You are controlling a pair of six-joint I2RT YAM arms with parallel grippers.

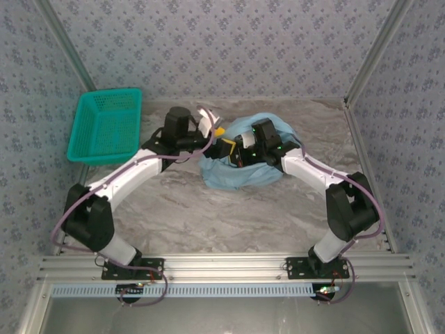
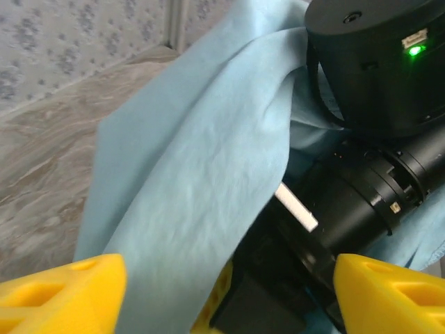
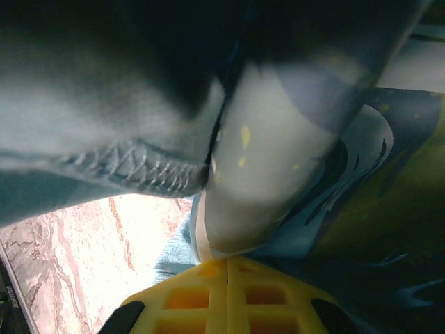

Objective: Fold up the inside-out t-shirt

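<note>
Right hand [image 3: 227,277] clamped on t-shirt [image 1: 243,177], left hand [image 1: 218,131] apart alongside, teal basket [image 1: 111,93] well left.

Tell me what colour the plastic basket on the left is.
The basket is teal, seen best in the top external view.

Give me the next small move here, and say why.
Probably close the left gripper on the t-shirt fold lying between its open fingers. The right gripper looks shut on cloth, and the t-shirt sits bunched on the table, so a second grip seems needed before spreading it flat.
</note>
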